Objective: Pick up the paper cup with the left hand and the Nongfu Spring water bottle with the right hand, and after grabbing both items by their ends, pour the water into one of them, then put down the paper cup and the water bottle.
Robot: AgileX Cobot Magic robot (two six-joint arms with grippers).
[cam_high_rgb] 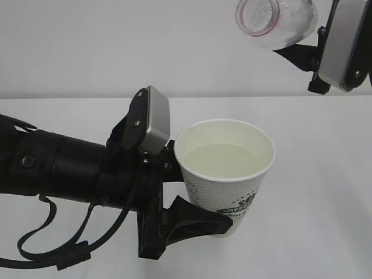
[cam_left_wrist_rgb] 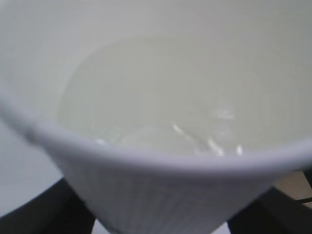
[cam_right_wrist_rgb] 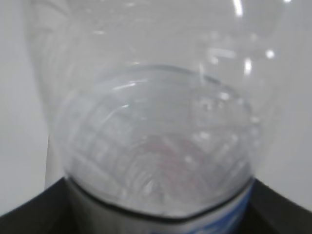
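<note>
My left gripper (cam_high_rgb: 189,189) is shut on the paper cup (cam_high_rgb: 224,195), one black finger in front of its lower wall and one behind. The cup is upright, white with a green logo, and holds clear water (cam_high_rgb: 224,160) to well below the rim. In the left wrist view the cup (cam_left_wrist_rgb: 161,195) fills the frame, the water (cam_left_wrist_rgb: 161,97) inside it, and black fingers (cam_left_wrist_rgb: 48,212) press its sides. At the top right my right gripper (cam_high_rgb: 299,49) is shut on the tilted water bottle (cam_high_rgb: 273,20), whose open mouth faces the camera. No stream falls from it. The right wrist view shows the clear bottle (cam_right_wrist_rgb: 156,122) between the fingers (cam_right_wrist_rgb: 29,212).
The white table (cam_high_rgb: 325,174) runs back to a pale wall. The left arm's cables (cam_high_rgb: 52,250) loop down at the lower left. The cup's base is clear of the table.
</note>
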